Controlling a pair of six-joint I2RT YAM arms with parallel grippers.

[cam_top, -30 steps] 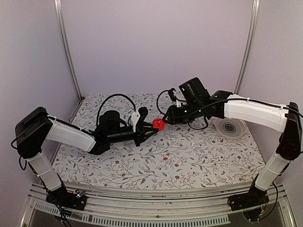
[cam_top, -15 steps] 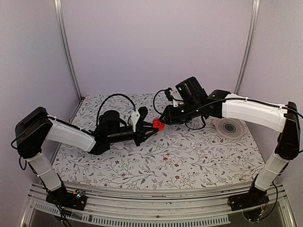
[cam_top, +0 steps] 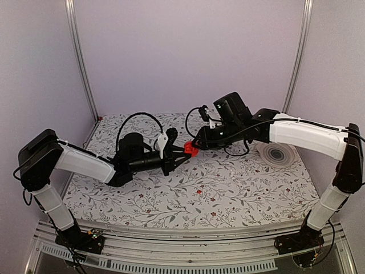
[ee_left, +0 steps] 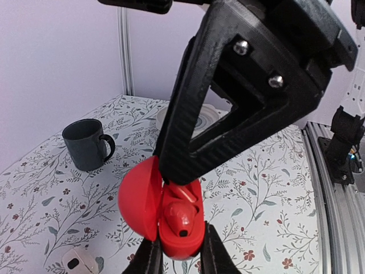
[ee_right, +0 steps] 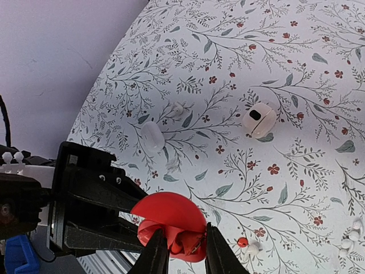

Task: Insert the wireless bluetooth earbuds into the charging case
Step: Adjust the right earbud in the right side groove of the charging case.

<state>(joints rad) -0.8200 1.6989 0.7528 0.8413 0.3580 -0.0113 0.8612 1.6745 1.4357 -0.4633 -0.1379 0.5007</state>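
One red charging case (ee_left: 138,201) clamped in left gripper (ee_left: 177,258); right gripper (ee_right: 186,255) is part open at the case's mouth; I see one grey mug (ee_left: 85,145), left wrist only.

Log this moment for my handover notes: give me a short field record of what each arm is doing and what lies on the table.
left pincer: shut on the red hinged plastic charging case, lid open, held above the table
inside case: one red earbud seated
right pincer: fingers straddle the case's open mouth; whether they grip anything cannot be told
loose on the floral table cover: dark grey ceramic mug, small white rounded plastic case
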